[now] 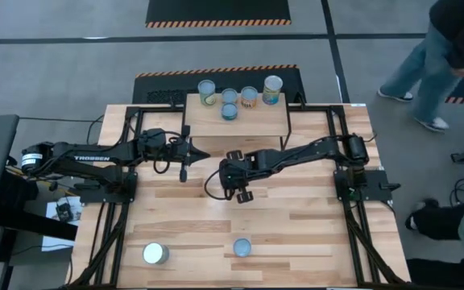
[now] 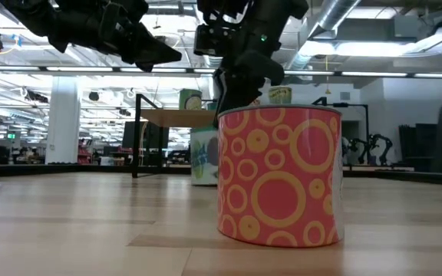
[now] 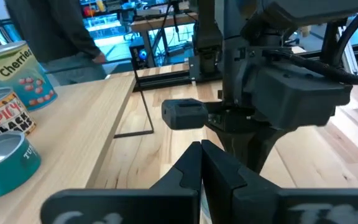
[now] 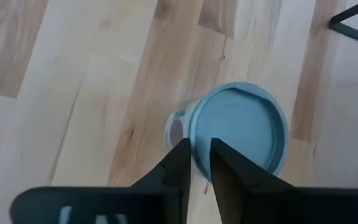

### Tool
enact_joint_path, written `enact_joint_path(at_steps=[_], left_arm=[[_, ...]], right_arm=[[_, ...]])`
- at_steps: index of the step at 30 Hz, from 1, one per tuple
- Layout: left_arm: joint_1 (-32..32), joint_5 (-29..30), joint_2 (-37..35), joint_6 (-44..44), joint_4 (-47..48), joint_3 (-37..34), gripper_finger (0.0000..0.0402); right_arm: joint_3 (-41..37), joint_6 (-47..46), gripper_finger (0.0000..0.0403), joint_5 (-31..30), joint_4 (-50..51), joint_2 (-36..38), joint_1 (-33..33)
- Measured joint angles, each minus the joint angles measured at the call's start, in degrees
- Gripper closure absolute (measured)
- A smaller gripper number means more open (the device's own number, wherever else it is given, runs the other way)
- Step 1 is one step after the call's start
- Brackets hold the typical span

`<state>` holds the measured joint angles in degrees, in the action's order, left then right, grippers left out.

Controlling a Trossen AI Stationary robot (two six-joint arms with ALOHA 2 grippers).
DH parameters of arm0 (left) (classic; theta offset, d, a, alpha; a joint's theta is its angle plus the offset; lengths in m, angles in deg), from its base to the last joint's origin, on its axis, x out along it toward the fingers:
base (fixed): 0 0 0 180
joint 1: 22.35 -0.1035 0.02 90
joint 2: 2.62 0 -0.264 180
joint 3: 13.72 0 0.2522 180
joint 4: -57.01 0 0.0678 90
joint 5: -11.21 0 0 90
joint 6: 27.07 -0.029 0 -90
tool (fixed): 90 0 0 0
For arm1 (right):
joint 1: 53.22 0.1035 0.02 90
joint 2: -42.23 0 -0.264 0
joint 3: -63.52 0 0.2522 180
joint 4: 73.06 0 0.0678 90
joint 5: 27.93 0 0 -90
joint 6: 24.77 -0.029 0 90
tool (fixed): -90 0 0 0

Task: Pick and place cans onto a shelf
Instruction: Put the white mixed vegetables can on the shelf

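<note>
The light-wood shelf [image 1: 236,121] stands at the table's far side with several cans [image 1: 229,96] upright on its top; the left wrist view shows some of them [image 3: 8,162]. My right gripper [image 1: 237,179] points down at mid-table, empty and above a blue-topped can [image 4: 238,127]. Its fingers [image 4: 182,163] are together but for a thin slit. This can stands on the table [image 2: 203,157] and is hidden in the high view. My left gripper [image 1: 192,153] is shut and empty, level, beside the shelf's near left corner. Two more cans [image 1: 155,254] [image 1: 242,246] stand near the front edge.
The orange ringed can [image 2: 278,176] fills the low view close to the camera. The shelf's thin black legs [image 3: 143,106] stand near both grippers. Black frame rails [image 1: 337,153] run along the table's sides. A person [image 1: 445,56] walks on the floor beyond the far right corner.
</note>
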<state>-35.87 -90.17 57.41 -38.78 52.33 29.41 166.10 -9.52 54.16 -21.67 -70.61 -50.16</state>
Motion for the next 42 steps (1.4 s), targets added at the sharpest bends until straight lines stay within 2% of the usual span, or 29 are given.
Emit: enact_joint_path(at_steps=[5, 9, 14, 17, 20, 25, 28, 33, 38, 40, 42], left_arm=[[0.0, 0.0, 0.0, -0.6, 0.2, 0.0, 0.0401], [0.0, 0.0, 0.0, -0.6, 0.5, 0.0, 0.0401], [0.1, -0.3, 0.0, -0.9, 4.1, 0.0, 0.0401], [0.5, -0.3, 0.0, -0.9, 5.5, 0.0, 0.0401], [1.2, -0.3, 0.0, -1.0, 5.5, 0.0, 0.0401], [2.7, -0.3, 0.0, 0.0, 5.3, 0.0, 0.0401], [3.9, -0.4, 1.2, 1.2, 5.0, 0.0, 0.0401], [5.6, -0.3, 5.5, 1.0, 2.7, 0.0, 0.0401], [6.3, 0.2, 10.5, 1.9, 0.9, 2.6, 0.0401], [6.7, 1.7, 12.4, 2.8, 1.0, 4.8, 0.0401], [7.0, 3.3, 13.9, 3.3, 2.8, 7.1, 0.0401]], right_arm=[[0.1, -0.1, 0.0302, -1.7, 0.7, 3.3, 0.8], [0.0, -0.7, 0.0298, -2.3, 5.9, 6.7, 1.7], [-0.4, -3.8, 0.0334, -7.5, 13.0, 10.9, 5.4], [-4.9, -4.7, 0.0371, -8.3, 11.3, 13.7, 8.0], [-13.0, -5.4, 0.0394, -8.4, 2.4, 17.6, 9.8], [-30.1, -6.3, 0.0375, -8.6, -21.5, 23.8, 11.2], [-40.1, -6.3, 0.0378, -8.5, -36.9, 27.0, 11.2], [-54.2, -6.8, 0.0396, -8.5, -60.1, 32.0, 11.2], [-65.7, -9.0, 0.0389, -8.5, -82.8, 35.0, 11.9], [-68.4, -11.7, 0.038, -8.5, -87.1, 35.1, 12.0], [-69.2, -14.0, 0.0371, -8.4, -85.8, 34.8, 11.9]])
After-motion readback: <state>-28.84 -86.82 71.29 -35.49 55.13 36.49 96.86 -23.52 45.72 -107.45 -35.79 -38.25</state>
